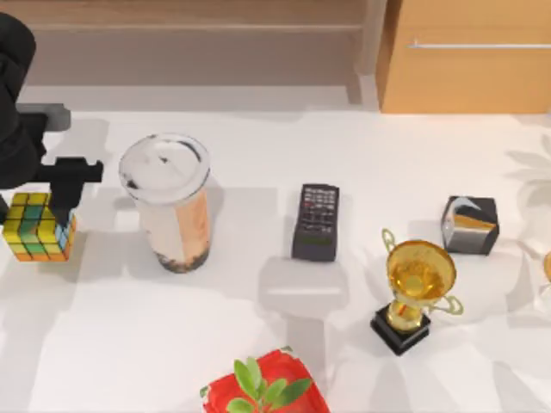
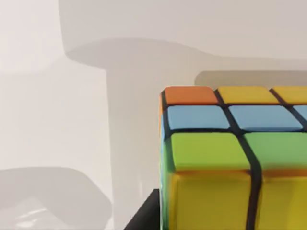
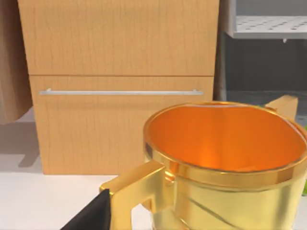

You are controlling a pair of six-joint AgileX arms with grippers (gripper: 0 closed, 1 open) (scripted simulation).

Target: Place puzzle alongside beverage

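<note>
Top view first: the left gripper (image 1: 53, 209) is at the far left of the white table (image 1: 112, 344), and its dark fingers come down onto the puzzle cube (image 1: 36, 228), which has yellow, green, blue and orange squares. The fingers touch the cube on its upper right part, but I cannot tell from here if the jaws are really clamped on it or only beside it. The cube is to the left of the drink cup (image 1: 172, 206), near it but not touching; a strip of table is between them. The cup is tall and clear, with a white foamy top, a peach body and dark pearls at the base, and it stands upright. To the right of the cup a black remote control (image 1: 315, 221) lies flat. Further right a gold trophy (image 1: 416, 292) stands on a black base, and behind it, toward the right edge, is a dark cube with a silver and orange print (image 1: 470, 224). At the near edge, in the middle, a red pot with a green plant (image 1: 265, 391) is partly cut off. A wooden cabinet (image 1: 469, 56) is behind the table on the right. Left wrist view: the puzzle cube (image 2: 235, 158) is very close, with orange, yellow, blue and green squares, and a dark piece of finger shows at its lower edge. Right wrist view: the gold trophy (image 3: 225, 163) is very close, with its orange inside, and the wooden cabinet (image 3: 120, 91) with a metal handle is behind it.
</note>
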